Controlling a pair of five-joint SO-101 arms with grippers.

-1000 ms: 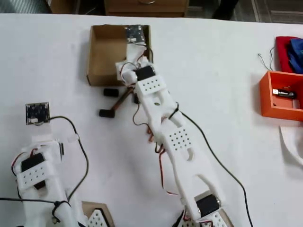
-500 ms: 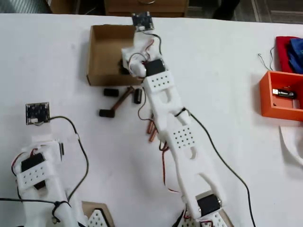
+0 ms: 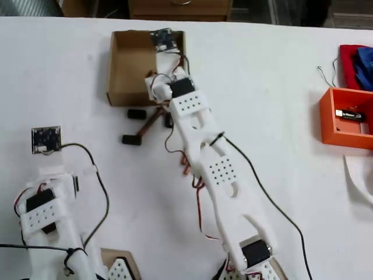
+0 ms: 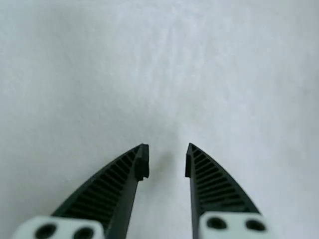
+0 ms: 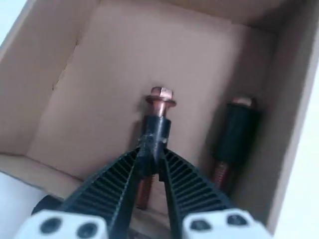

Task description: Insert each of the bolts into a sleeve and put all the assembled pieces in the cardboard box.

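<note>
the right gripper point(image 5: 152, 164) is clenched on the black sleeve of an assembled piece point(image 5: 158, 127), held inside the walls of the cardboard box point(image 3: 123, 70), which sits upper centre-left in the high view. a second assembled piece point(image 5: 238, 130) lies in the box just beside it. the grip is at the fingertips only, so letting go carelessly could let its copper bolt point(image 5: 160, 98) slide out of the sleeve, or knock the neighbour. the left gripper point(image 4: 164, 160) hangs released over bare table point(image 4: 159, 59). loose sleeves point(image 3: 137, 114) and a loose bolt point(image 3: 152, 121) lie just below the box's lower wall, where the right arm point(image 3: 204, 134) could sweep them when it pulls out.
</note>
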